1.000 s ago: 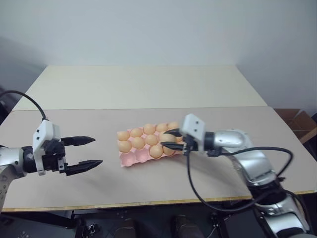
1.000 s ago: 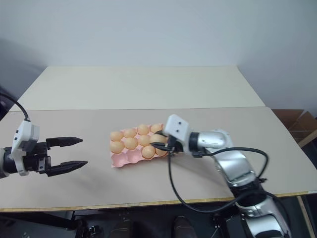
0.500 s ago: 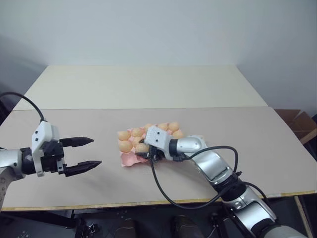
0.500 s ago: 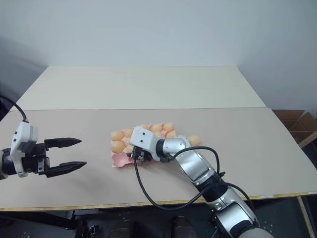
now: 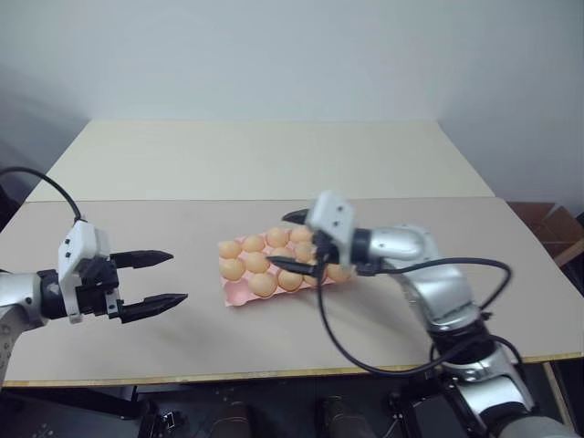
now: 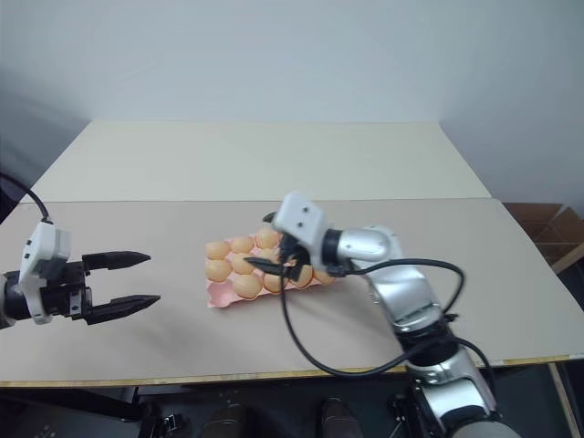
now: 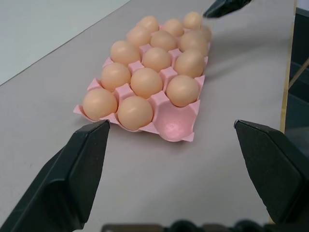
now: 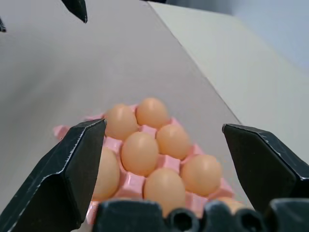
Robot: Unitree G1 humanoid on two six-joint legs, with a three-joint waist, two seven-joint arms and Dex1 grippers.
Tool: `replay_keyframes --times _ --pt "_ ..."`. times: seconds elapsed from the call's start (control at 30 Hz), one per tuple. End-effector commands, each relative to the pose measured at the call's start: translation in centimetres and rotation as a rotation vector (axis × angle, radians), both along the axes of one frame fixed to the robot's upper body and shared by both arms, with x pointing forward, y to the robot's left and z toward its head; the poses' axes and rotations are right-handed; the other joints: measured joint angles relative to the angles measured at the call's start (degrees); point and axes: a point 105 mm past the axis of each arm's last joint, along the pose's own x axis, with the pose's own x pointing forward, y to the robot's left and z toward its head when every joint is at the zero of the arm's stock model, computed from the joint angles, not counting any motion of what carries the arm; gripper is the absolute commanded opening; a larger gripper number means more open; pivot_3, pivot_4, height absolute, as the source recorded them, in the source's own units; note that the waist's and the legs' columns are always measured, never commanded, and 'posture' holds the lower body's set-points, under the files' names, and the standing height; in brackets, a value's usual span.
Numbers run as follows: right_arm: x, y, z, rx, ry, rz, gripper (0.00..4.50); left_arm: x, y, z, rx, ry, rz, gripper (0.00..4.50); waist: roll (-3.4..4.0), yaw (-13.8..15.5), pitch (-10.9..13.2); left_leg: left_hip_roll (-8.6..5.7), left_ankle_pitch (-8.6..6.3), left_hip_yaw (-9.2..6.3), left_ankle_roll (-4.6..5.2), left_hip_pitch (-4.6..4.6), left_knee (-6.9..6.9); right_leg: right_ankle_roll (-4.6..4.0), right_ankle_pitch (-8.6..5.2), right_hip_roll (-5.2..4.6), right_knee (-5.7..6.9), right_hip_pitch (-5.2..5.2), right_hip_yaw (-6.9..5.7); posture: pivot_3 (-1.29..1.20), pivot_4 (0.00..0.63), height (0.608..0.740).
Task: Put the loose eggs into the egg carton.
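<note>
Your right hand (image 5: pixel 297 242) is hanging open over the carton's (image 7: pixel 176 129) right end; its one empty cup is sitting at the near left corner, nearer your open left hand (image 5: pixel 164 279).

The right gripper (image 5: pixel 294 242), closed on an egg over the right end of the egg carton (image 7: pixel 170 126) a second ago, has been raised above the carton's right half, jaws now spread wide and empty.

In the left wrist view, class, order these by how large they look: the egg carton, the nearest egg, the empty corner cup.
1. egg carton
2-3. nearest egg and empty corner cup: look alike, unranked.
</note>
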Motion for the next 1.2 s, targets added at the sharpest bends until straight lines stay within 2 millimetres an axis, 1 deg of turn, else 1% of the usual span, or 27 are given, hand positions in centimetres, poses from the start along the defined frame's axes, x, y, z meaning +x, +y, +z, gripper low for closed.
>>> replay_keyframes --times 0.03,0.07,0.1,0.17,0.23,0.27,0.33,0.47,0.6,0.7,0.87,0.97,1.03,1.13,1.2 --pt "-1.6 -4.7 2.0 0.036 -0.025 -0.011 4.48 0.4 0.2 0.8 0.006 -0.052 -0.001 4.5 0.0 0.3 0.0 0.0 0.0 0.0 0.0 -0.01 0.0 0.0 0.0 0.0 -0.02 0.0 0.0 0.0 0.15 0.74" --pt "-2.1 -6.1 2.1 0.034 -0.021 -0.014 4.48 0.7 0.3 0.8 0.005 -0.058 0.007 4.5 0.0 0.4 0.0 0.0 0.0 0.0 0.0 -0.02 -0.01 0.0 0.0 0.0 -0.04 0.0 0.0 0.0 0.15 0.74" --pt "-2.5 -6.9 2.2 0.032 -0.018 -0.013 4.48 0.8 0.3 0.9 0.004 -0.062 0.011 4.5 0.0 0.5 0.0 -0.01 0.0 0.0 0.0 -0.02 -0.02 0.0 -0.01 0.0 -0.04 0.0 0.0 0.0 0.15 0.74" --pt "-3.3 -9.6 2.8 0.048 0.014 -0.019 4.48 1.0 0.4 1.0 0.008 -0.065 0.006 4.5 -0.01 0.4 0.0 -0.01 0.0 0.01 0.0 -0.01 -0.01 0.0 -0.01 0.0 -0.05 0.0 0.01 0.0 0.15 0.74" --pt "-4.2 -11.7 3.3 0.07 0.047 -0.02 4.48 1.2 0.5 1.2 0.006 -0.072 0.002 4.5 -0.01 0.3 0.0 -0.01 0.0 0.02 0.0 0.05 -0.02 0.0 -0.01 0.01 -0.02 0.01 0.05 0.0 0.15 0.74" --pt "-4.5 -12.3 3.5 0.077 0.059 -0.017 4.48 1.3 0.5 1.3 0.003 -0.076 0.0 4.5 -0.01 0.2 0.0 -0.01 0.0 0.02 0.0 0.07 -0.02 0.0 -0.01 0.02 -0.01 0.02 0.06 0.0 0.15 0.74" --pt "-5.3 -14.2 2.6 0.025 0.071 -0.042 4.48 1.8 0.6 1.9 -0.029 -0.11 0.015 4.5 -0.01 0.2 0.0 -0.01 0.0 0.02 0.01 0.15 -0.03 0.0 -0.01 0.03 0.0 0.06 0.08 0.0 0.15 0.74" --pt "-6.5 -16.7 0.3 -0.006 0.165 -0.084 4.48 1.9 0.6 3.1 -0.11 -0.141 0.019 4.5 -0.03 0.4 0.0 -0.01 0.0 0.02 0.01 0.13 -0.04 0.01 -0.01 0.01 -0.05 0.08 0.08 0.0 0.15 0.74" --pt "-6.8 -17.5 -0.8 -0.009 0.182 -0.12 4.48 1.4 0.7 3.9 -0.155 -0.135 -0.005 4.5 -0.03 0.0 0.0 -0.04 0.0 0.09 0.01 0.16 -0.04 0.04 0.01 0.01 -0.03 0.07 0.2 0.0 0.15 0.74" --pt "-6.9 -17.4 -0.6 0.008 0.18 -0.124 4.48 0.8 0.5 4.2 -0.178 -0.106 -0.046 4.5 -0.03 -0.3 0.0 -0.03 0.0 0.09 0.01 0.21 -0.04 0.04 0.0 0.02 0.01 0.08 0.2 0.0 0.15 0.74" --pt "-6.8 -17.3 -0.4 0.004 0.182 -0.115 4.48 -0.1 -0.2 4.4 -0.155 -0.074 -0.13 4.5 -0.03 -0.3 0.0 -0.04 0.0 0.09 0.0 0.17 -0.04 0.04 0.0 0.01 -0.03 0.06 0.21 0.0 0.15 0.74" --pt "-6.6 -17.1 -0.4 0.006 0.185 -0.103 4.48 -0.1 -0.6 5.7 -0.197 -0.11 -0.149 4.5 -0.04 -0.3 0.0 -0.05 0.0 0.09 0.0 0.16 -0.04 0.05 0.0 0.0 -0.04 0.07 0.21 0.0 0.15 0.74" --pt "-6.5 -16.9 -0.4 0.005 0.187 -0.095 4.48 0.1 -0.7 6.2 -0.222 -0.127 -0.144 4.5 -0.04 -0.3 0.0 -0.04 0.0 0.08 0.0 0.17 -0.03 0.05 0.0 0.01 -0.03 0.07 0.2 0.0 0.15 0.74" --pt "-6.4 -16.6 -0.5 0.005 0.189 -0.087 4.48 0.1 -0.6 5.8 -0.214 -0.122 -0.133 4.5 -0.04 -0.3 0.0 -0.05 0.0 0.08 0.0 0.18 -0.04 0.04 0.0 0.01 -0.02 0.07 0.2 0.0 0.15 0.74" --pt "-5.9 -16.2 -0.8 -0.012 0.188 -0.089 4.48 0.0 -0.6 5.7 -0.213 -0.118 -0.133 4.5 -0.04 -0.4 0.0 -0.05 0.0 0.08 0.0 0.16 -0.04 0.05 0.0 0.02 -0.03 0.06 0.21 0.0 0.15 0.74"
